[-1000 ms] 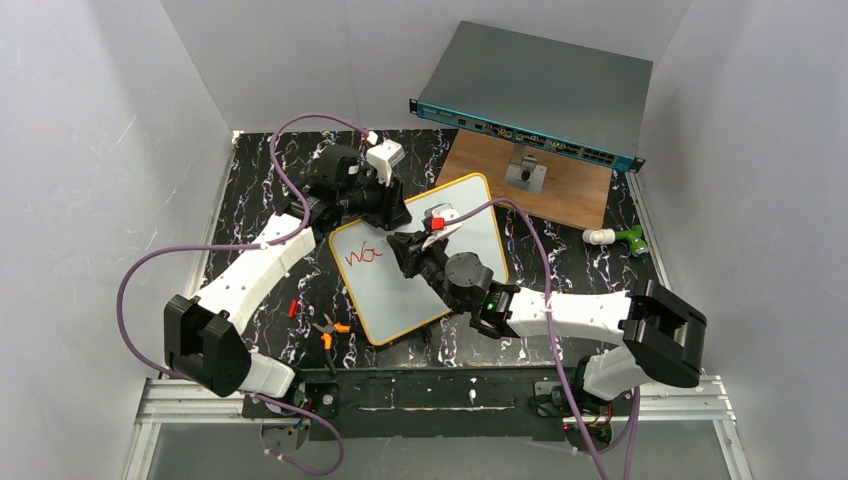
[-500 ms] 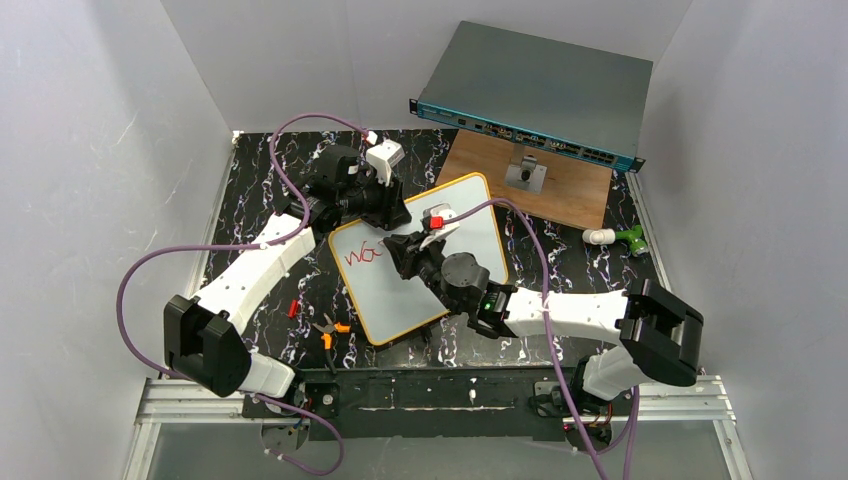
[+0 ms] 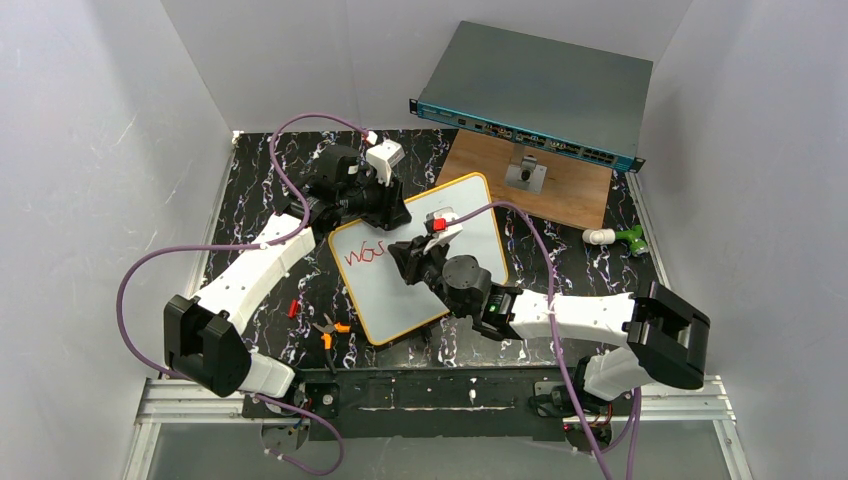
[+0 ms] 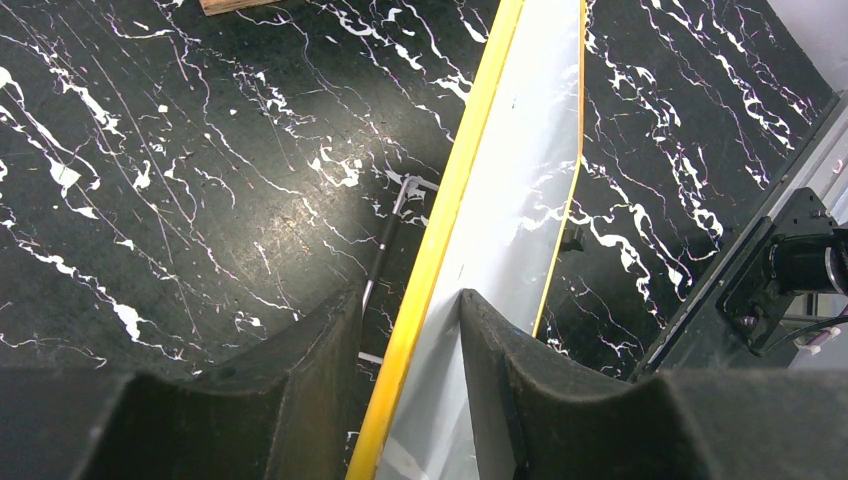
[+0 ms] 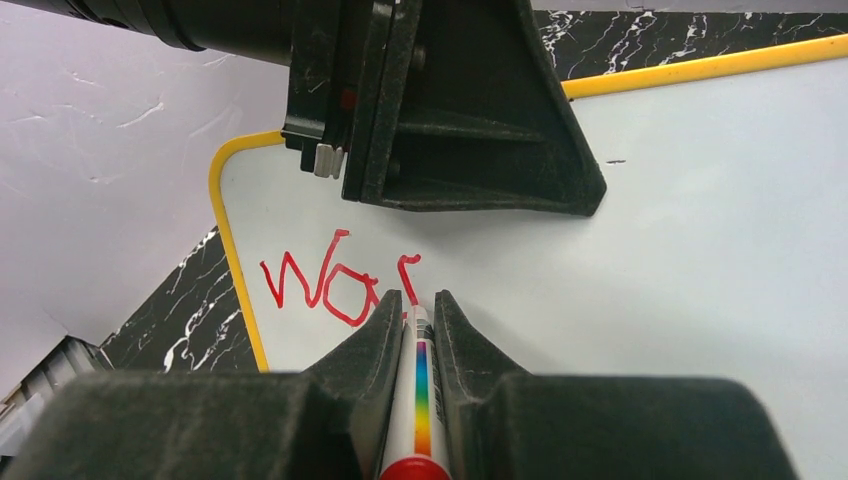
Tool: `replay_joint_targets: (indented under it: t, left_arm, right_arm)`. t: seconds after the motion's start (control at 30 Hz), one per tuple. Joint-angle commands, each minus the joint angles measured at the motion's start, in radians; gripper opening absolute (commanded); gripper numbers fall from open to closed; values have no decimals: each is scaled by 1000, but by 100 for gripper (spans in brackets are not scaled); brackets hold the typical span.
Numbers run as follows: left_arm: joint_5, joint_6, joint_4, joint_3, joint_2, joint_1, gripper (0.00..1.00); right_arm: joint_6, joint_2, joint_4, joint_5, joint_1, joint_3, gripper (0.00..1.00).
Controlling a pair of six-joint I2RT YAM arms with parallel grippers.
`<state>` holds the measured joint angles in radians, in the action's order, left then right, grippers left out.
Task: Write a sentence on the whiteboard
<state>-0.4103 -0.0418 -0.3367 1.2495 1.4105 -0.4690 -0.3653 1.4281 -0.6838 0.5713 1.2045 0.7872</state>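
The whiteboard [image 3: 455,215] lies tilted on the black marble table, with a yellow-orange rim. My left gripper [image 3: 385,208] is shut on its far-left edge; in the left wrist view the rim [image 4: 440,250] runs between my fingers [image 4: 500,340]. My right gripper [image 3: 410,255] is shut on a white marker [image 5: 418,400] with a rainbow stripe and red end. Its tip touches the board [image 5: 700,220] at the red lettering [image 5: 335,285], which reads "war". The lettering also shows in the top view [image 3: 362,254].
A grey rack-mount box with a teal front [image 3: 535,85] sits at the back right on a wooden board [image 3: 570,190]. A green-and-white tool [image 3: 620,238] lies at the right. Orange-handled pliers [image 3: 328,330] and a small red piece [image 3: 293,309] lie left of the whiteboard.
My right gripper has shifted a little with the marker, and a new red stroke, the "r", has been added after "wa". The left arm has not moved.
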Motion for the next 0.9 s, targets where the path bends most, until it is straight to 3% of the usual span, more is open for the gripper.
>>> replay_joint_targets:
  t: [0.0, 0.5, 0.87]
  left_arm:
    - [5, 10, 42, 23, -54, -7, 0]
    - [6, 14, 39, 22, -57, -7, 0]
    - [6, 13, 37, 20, -59, -7, 0]
  right_arm:
    - [-6, -3, 53, 16, -3, -13, 1]
    - [-1, -6, 109, 12, 1, -3, 1]
    - [127, 30, 95, 34, -1, 104, 1]
